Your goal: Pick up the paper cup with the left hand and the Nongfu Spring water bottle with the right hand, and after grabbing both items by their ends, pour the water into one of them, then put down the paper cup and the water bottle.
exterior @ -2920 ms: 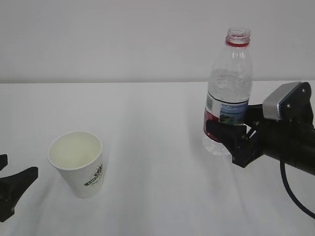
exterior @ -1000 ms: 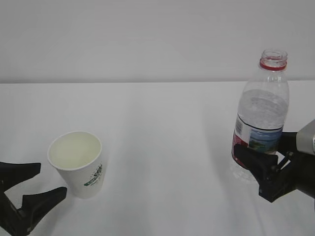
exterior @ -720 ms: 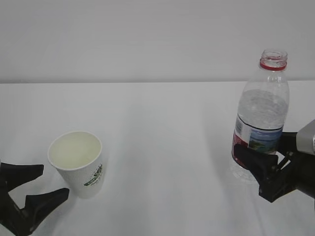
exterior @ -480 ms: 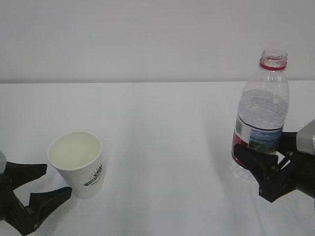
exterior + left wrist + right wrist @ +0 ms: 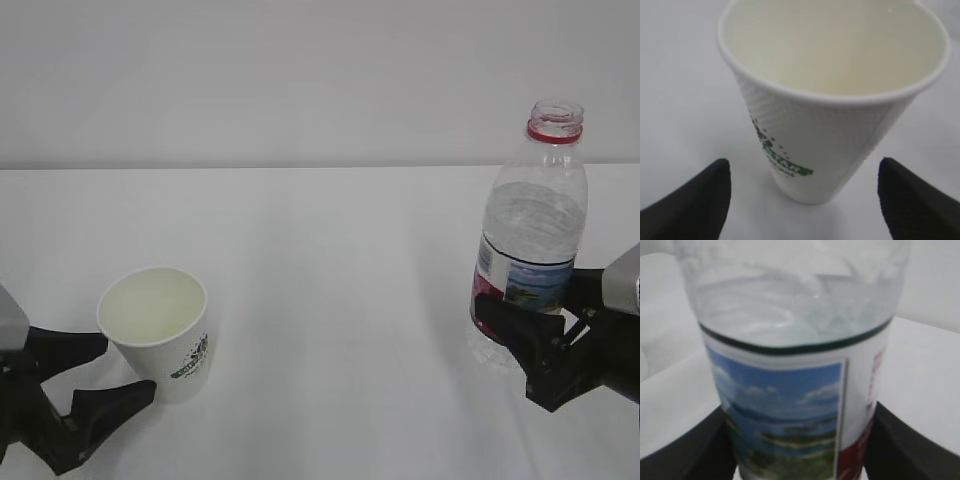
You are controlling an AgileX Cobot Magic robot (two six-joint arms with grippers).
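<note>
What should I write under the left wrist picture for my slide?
Open left gripper straddling a white paper cup, its fingers not touching it.

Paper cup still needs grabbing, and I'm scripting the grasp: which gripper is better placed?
Left gripper: its open fingers flank the paper cup. The right gripper grips the water bottle.

paper cup (image 5: 155,333): upright, near left on tabletop (image 5: 320,260) | left tool (image 5: 95,375): jaws spread beside cup, contact unclear | right tool (image 5: 520,335): clamped on bottle (image 5: 527,235), uncapped, upright
</note>
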